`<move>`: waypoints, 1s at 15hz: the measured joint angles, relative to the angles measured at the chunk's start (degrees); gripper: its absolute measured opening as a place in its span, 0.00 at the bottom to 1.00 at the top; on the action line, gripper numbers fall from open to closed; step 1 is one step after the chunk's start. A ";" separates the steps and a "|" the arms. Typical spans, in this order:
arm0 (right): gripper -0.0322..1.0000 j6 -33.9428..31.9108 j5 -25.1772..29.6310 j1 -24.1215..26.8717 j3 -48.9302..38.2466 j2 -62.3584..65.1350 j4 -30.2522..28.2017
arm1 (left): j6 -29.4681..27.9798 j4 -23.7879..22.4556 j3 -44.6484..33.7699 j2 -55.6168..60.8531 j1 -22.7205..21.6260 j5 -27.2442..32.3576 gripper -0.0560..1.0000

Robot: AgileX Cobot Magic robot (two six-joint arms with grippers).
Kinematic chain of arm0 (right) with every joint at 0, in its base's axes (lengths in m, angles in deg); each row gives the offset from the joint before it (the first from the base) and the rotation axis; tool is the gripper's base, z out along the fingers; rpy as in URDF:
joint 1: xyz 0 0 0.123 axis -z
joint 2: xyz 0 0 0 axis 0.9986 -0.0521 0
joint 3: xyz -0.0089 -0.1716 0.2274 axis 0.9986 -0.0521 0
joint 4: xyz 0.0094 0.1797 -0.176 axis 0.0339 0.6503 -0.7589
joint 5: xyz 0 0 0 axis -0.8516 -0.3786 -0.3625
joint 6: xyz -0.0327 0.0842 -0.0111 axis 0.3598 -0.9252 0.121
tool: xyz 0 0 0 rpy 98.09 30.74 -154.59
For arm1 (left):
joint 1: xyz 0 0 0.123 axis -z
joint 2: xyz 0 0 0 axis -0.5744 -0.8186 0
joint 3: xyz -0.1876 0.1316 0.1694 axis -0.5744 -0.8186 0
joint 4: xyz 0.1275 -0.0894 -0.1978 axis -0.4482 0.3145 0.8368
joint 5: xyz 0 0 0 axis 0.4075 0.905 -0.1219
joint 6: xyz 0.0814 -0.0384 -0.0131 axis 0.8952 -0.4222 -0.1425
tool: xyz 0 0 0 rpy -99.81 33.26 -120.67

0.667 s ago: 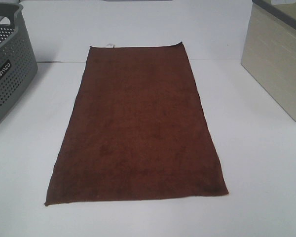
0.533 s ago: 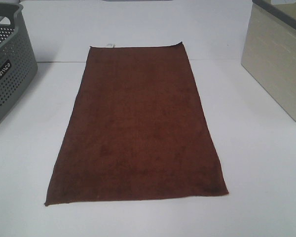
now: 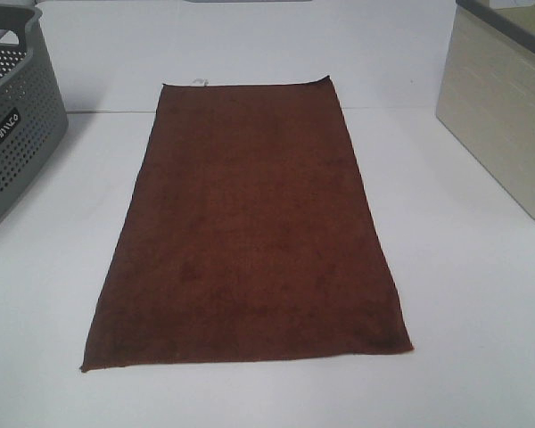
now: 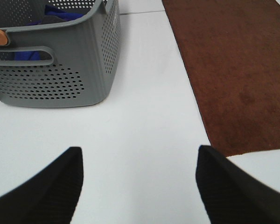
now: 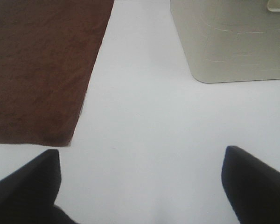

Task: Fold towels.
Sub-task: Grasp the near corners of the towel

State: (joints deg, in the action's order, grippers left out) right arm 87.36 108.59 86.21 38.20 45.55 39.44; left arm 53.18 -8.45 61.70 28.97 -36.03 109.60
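Observation:
A reddish-brown towel (image 3: 248,227) lies flat and fully spread on the white table, long side running front to back, with a small white tag (image 3: 199,83) on its far short edge. It also shows in the left wrist view (image 4: 238,70) and the right wrist view (image 5: 42,65). Neither gripper shows in the exterior high view. My left gripper (image 4: 137,186) is open and empty over bare table, off the towel's near left corner. My right gripper (image 5: 140,186) is open and empty over bare table, off the towel's near right corner.
A grey perforated basket (image 3: 13,125) stands at the left; in the left wrist view (image 4: 60,70) it holds something blue. A beige bin (image 3: 504,116) with a grey rim stands at the right, seen also in the right wrist view (image 5: 231,39).

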 joint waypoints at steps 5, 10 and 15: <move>0.88 0.00 0.00 0.00 0.00 0.00 0.00 | 0.00 0.00 0.00 0.00 0.00 0.00 0.68; 0.88 0.00 0.00 0.00 0.00 0.00 0.00 | 0.00 0.00 0.00 0.00 0.00 0.00 0.68; 0.88 0.00 0.00 0.00 0.00 0.00 0.00 | 0.00 0.00 0.00 0.00 0.00 0.00 0.68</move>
State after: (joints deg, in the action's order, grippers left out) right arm 87.36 108.59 86.21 38.20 45.55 39.44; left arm 53.18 -8.45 61.70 28.97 -36.03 109.60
